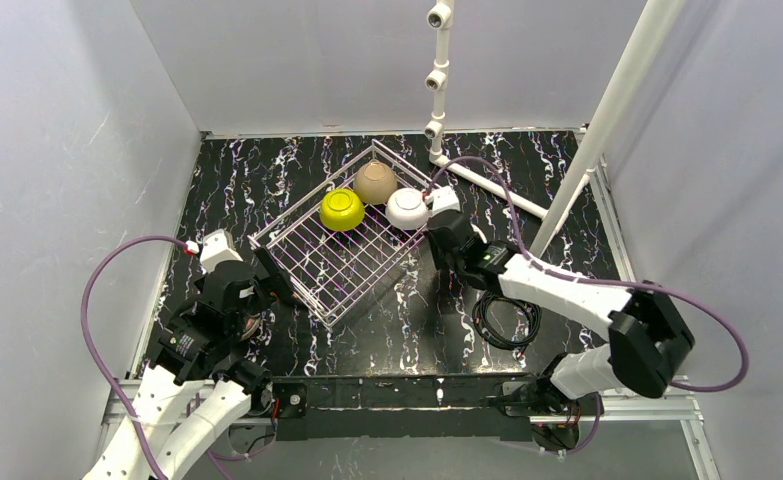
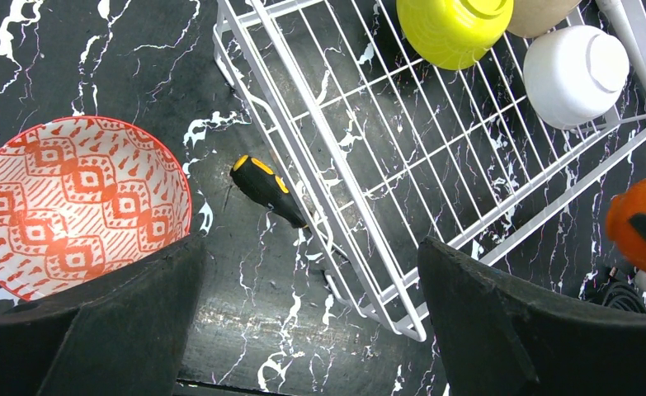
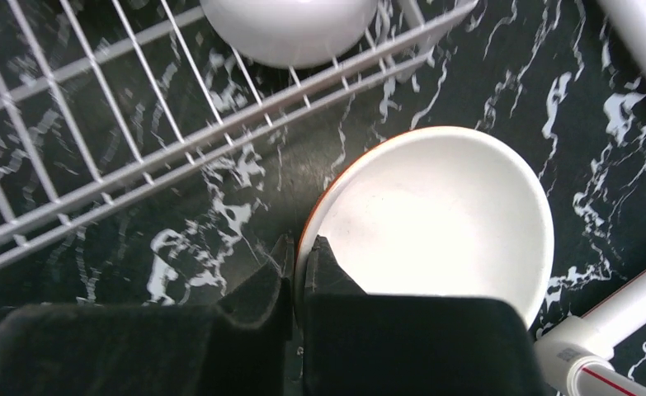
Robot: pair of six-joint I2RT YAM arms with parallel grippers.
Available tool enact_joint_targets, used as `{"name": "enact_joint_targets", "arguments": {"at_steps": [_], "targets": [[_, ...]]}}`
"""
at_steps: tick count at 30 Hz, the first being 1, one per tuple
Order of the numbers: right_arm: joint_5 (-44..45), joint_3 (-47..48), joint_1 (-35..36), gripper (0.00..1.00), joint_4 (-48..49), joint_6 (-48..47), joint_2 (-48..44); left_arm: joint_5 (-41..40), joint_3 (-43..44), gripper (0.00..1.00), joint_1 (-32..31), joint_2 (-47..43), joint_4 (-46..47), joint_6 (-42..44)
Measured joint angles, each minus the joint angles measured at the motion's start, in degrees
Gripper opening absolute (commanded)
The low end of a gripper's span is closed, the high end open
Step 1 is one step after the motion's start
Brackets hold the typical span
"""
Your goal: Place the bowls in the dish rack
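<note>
The dish rack (image 1: 352, 245) lies on the black marbled table and holds three upturned bowls at its far end: yellow-green (image 1: 342, 209), tan (image 1: 376, 183) and white (image 1: 407, 208). My right gripper (image 3: 299, 268) is shut on the rim of the orange bowl (image 3: 435, 214), which is white inside, just outside the rack's right side. That bowl also shows orange in the left wrist view (image 2: 637, 219). My left gripper (image 2: 311, 330) is open and empty beside the rack's near-left corner (image 2: 402, 322). The red-patterned bowl (image 2: 76, 202) sits upright left of it. The blue-and-white bowl is out of view.
A black-and-yellow tool handle (image 2: 266, 188) lies against the rack's left edge. A coiled black cable (image 1: 505, 320) lies near the right arm. The white pipe frame (image 1: 607, 110) stands at the back right, and a pipe fitting (image 3: 608, 338) is close to the orange bowl.
</note>
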Motion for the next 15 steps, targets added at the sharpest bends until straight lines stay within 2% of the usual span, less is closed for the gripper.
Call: {"name": "enact_joint_targets", "arguments": {"at_steps": [8, 15], "targets": [[-4.0, 4.17, -0.07, 0.01, 1.97, 1.07, -7.52, 0.0, 0.0, 0.98, 0.0, 0.11, 0.28, 0.0], [-16.57, 11.65, -0.15, 0.01, 10.69, 5.38, 0.07, -0.04, 0.0, 0.98, 0.0, 0.2, 0.79, 0.28]]}}
